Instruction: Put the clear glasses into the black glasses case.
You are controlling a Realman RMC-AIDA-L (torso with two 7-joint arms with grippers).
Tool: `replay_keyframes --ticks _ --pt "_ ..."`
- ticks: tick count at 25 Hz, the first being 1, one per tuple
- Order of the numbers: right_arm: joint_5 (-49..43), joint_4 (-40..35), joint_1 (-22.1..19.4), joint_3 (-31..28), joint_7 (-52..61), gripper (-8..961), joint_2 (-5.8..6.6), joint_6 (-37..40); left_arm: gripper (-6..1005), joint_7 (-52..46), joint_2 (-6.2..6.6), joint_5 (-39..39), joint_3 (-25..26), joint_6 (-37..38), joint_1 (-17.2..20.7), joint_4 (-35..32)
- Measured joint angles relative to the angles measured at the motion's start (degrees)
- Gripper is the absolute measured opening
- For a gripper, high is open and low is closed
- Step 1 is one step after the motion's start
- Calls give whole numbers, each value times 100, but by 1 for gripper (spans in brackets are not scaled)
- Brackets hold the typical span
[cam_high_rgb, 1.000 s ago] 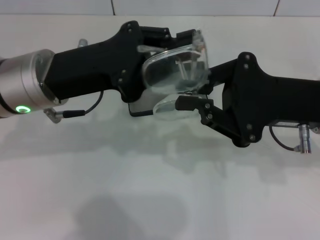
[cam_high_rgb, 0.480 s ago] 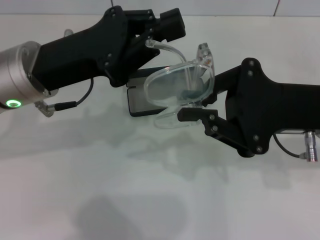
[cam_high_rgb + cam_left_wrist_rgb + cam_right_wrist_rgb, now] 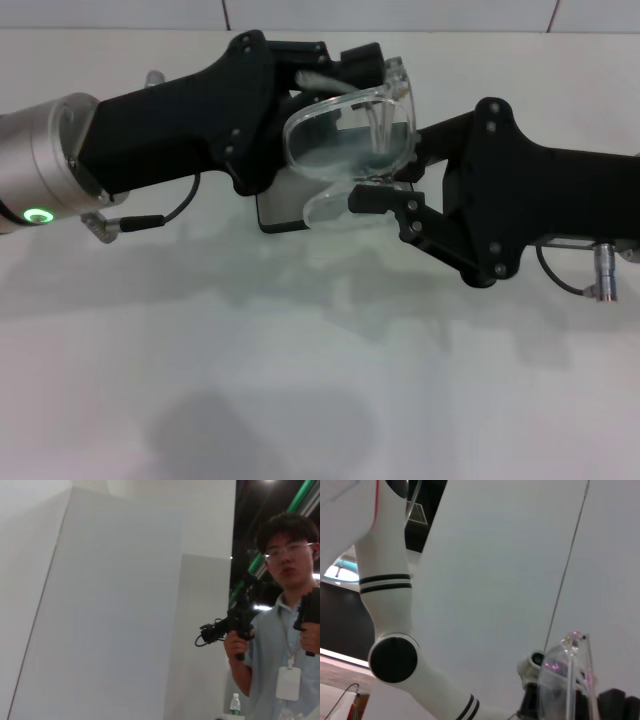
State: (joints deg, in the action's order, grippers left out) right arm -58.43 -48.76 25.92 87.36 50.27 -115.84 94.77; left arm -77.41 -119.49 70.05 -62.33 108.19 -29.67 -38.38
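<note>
We reach in from both sides over the white surface [image 3: 320,400], and our two arms meet near its far middle. Our left hand [image 3: 350,70] comes in from the left, its black body lying nearly level with the silver wrist and green ring light trailing behind; its fingers are at the upper edge of the clear glasses [image 3: 350,140], around one thin curved arm of the frame, but we cannot tell whether they are clenched on it or slack. Our right hand [image 3: 385,185] comes in from the right, also lying low and nearly level, with one black finger [image 3: 380,200] under the lower rim of one lens and the other behind the glasses; it grasps the clear glasses.

The clear glasses are held up above the surface, between the two hands. They are fully transparent, two lenses joined at a bridge, turned so their broad faces look toward us, with the nearer lens hanging lower. In the right wrist view a clear edge of the clear glasses [image 3: 570,680] shows close to the camera.

The black glasses case [image 3: 285,210] lies on the surface directly beneath the glasses and left hand, mostly covered by them; only a pale grey patch with a dark rim shows.
</note>
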Motion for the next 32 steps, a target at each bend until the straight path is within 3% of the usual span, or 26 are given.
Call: replay_keyframes --ticks 7,12,17,21,27,32 --pt "3 8 10 0 13 102 0 -72 60 0 -6 -21 -41 15 15 -69" --pt "-29 -28 6 25 16 102 15 -9 60 41 8 -17 346 -7 67 -65" --pt "-46 -50 -41 -17 124 101 39 -41 60 13 141 184 947 -27 312 -43" --pt "-364 -139 35 -361 918 100 87 -334 61 -5 248 272 1032 -41 614 -58" --pt "-2717 -1121 665 -1426 3484 100 175 -810 61 -18 363 515 1039 -36 1006 -74" --pt "-4863 -1561 1804 -1714 5579 100 441 -641 61 -114 459 1008 1043 -10 1145 -207"
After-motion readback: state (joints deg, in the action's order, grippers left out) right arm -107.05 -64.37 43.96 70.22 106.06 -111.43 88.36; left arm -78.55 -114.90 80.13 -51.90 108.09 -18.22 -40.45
